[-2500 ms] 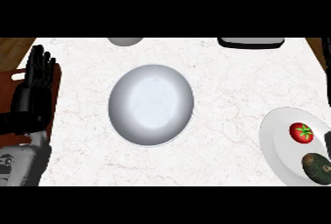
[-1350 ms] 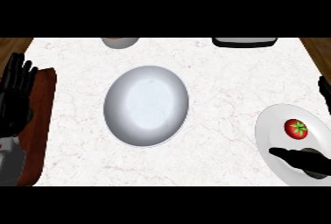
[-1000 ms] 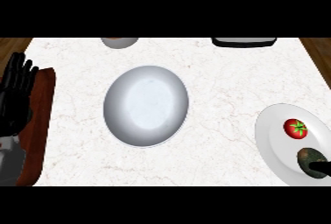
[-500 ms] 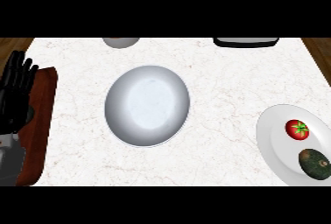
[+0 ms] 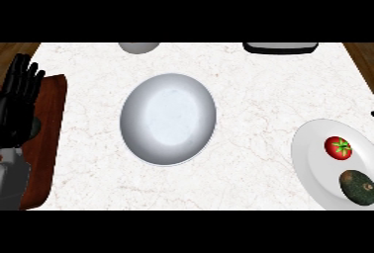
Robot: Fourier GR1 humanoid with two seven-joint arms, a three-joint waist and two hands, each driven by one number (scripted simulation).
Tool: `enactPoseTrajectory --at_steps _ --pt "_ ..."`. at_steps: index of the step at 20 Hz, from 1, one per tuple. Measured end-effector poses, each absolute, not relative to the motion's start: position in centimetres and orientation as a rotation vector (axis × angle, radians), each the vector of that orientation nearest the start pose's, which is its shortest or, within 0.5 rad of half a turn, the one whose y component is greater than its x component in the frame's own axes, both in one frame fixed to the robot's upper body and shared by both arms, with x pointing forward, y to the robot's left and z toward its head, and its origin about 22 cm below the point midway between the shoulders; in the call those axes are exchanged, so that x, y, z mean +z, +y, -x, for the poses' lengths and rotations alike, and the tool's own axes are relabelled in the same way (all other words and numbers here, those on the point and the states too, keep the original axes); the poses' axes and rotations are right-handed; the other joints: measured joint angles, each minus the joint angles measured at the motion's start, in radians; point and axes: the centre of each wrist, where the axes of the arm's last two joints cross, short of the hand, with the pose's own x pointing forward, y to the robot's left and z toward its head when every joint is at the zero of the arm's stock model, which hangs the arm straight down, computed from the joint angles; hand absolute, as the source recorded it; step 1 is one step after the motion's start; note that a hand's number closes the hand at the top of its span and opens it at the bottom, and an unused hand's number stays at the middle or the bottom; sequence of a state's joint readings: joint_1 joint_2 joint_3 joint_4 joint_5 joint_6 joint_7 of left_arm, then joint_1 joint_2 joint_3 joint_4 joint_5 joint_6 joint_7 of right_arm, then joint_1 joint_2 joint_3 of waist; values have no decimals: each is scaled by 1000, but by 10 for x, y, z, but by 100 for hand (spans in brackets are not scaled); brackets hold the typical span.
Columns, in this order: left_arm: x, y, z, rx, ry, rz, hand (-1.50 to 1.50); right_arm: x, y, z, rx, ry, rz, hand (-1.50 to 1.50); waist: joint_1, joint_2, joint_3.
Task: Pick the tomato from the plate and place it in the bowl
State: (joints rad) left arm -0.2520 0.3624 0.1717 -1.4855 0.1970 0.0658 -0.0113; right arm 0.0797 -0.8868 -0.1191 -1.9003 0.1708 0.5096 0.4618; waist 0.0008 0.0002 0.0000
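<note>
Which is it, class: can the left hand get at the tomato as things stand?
Probably not easily. The left hand rests open at the counter's far left edge, while the tomato sits on the plate at the far right, with the bowl between them.

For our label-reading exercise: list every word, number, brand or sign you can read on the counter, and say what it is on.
None can be read: the tomato, plate, bowl, counter and left hand carry no visible text.
</note>
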Motion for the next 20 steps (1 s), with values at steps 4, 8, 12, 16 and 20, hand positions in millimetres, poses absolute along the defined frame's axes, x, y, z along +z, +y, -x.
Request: enactPoseTrajectory --at_steps 4,8,12,16,20 --pt "84 332 -295 27 -1786 -239 0 152 -373 -225 1020 -954 725 -150 1 0 0" --pt "87 329 -298 26 -1788 -234 0 129 -377 -231 1005 -932 723 -150 0 0 0" --pt "85 330 -292 26 -1787 -240 0 112 -393 -235 1005 -905 730 -150 1 0 0" --pt "80 327 -296 31 -1789 -241 0 98 -394 -244 1005 -909 731 -150 0 0 0" --pt "83 330 -298 34 -1789 -243 0 86 -399 -248 1009 -942 713 -150 0 0 0"
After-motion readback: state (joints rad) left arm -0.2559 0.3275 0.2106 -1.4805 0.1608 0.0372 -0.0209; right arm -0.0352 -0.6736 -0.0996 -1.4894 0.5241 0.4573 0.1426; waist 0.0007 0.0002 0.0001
